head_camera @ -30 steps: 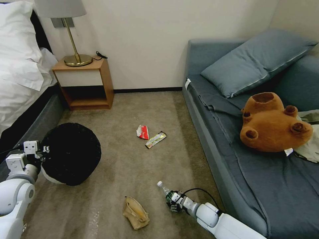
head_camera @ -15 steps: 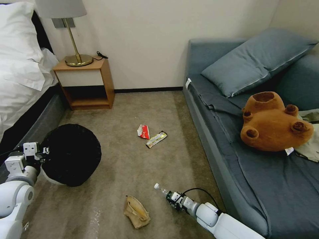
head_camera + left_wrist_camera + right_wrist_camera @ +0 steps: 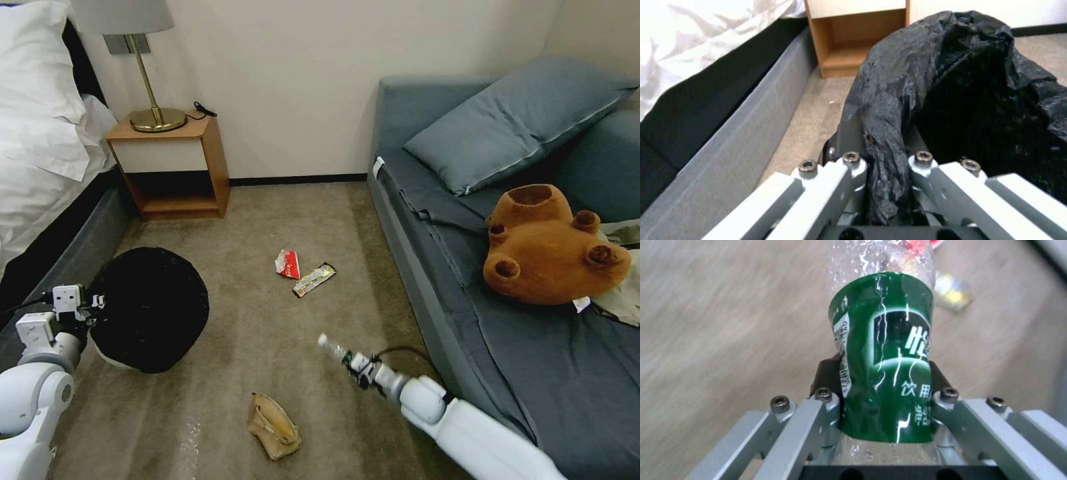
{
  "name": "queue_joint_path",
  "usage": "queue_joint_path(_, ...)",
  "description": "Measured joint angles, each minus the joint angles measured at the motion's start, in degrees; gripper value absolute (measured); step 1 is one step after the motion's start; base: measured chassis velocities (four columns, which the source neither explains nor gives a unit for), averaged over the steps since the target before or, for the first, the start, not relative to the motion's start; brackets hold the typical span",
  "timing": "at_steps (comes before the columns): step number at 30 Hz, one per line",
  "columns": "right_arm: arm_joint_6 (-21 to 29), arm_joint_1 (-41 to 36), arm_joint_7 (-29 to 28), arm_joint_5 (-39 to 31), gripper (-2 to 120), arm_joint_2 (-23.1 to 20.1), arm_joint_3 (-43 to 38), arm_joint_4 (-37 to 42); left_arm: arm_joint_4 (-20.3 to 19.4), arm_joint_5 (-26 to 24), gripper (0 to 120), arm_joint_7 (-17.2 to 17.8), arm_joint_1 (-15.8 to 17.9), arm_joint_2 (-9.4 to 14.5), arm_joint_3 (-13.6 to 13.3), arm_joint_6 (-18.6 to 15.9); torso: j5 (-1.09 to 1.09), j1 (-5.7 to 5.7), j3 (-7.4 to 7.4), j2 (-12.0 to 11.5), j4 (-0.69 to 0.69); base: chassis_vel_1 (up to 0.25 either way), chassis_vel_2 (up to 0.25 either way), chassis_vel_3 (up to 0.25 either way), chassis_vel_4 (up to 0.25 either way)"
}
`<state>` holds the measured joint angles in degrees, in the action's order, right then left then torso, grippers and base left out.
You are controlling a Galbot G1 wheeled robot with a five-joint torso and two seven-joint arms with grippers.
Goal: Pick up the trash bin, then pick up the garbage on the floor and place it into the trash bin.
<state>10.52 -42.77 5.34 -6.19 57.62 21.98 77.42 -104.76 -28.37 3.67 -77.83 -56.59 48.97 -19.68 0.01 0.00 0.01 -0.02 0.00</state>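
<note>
Paper bag (image 3: 273, 425), tan, crumpled: on the carpet (image 3: 253, 333), nearest. Right gripper (image 3: 359, 369): jaws closed around the bottle (image 3: 882, 353) at its green label, off the floor; long axis runs out from the jaws, cap (image 3: 323, 341) pointing away and leftward. Risk: smooth crushed plastic may slip or twist in the jaws. Left gripper (image 3: 887, 166): jaws pinched on the rim and black liner of the trash bin (image 3: 150, 307), beside the bed (image 3: 47, 167); the liner could pull free. Red-white wrapper (image 3: 287, 264) and yellowish wrapper (image 3: 313, 279): farther, touching.

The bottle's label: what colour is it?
Green with white lettering; the label shows best in the right wrist view.
</note>
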Motion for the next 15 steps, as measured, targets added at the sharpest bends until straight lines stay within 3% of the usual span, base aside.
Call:
queue_joint_path(7, 1.06, 10.50, -1.31, -4.95, 23, -2.29, 5.04, 5.78, -1.12, 0.02, 5, 0.08, 1.05, 0.32, -1.73, -0.16, -0.01, 0.00, -0.01, 0.01, 0.00, 0.000, 0.000, 0.000, 0.000)
queue_joint_path(15, 0.72, 19.15, -2.30, -11.07, 23, -1.78, 10.53, 5.99, -1.35, 0.25, 5, 0.18, 2.57, 0.34, -3.66, -0.29, -0.01, 0.00, 0.00, 0.01, 0.00, 0.000, 0.000, 0.000, 0.000)
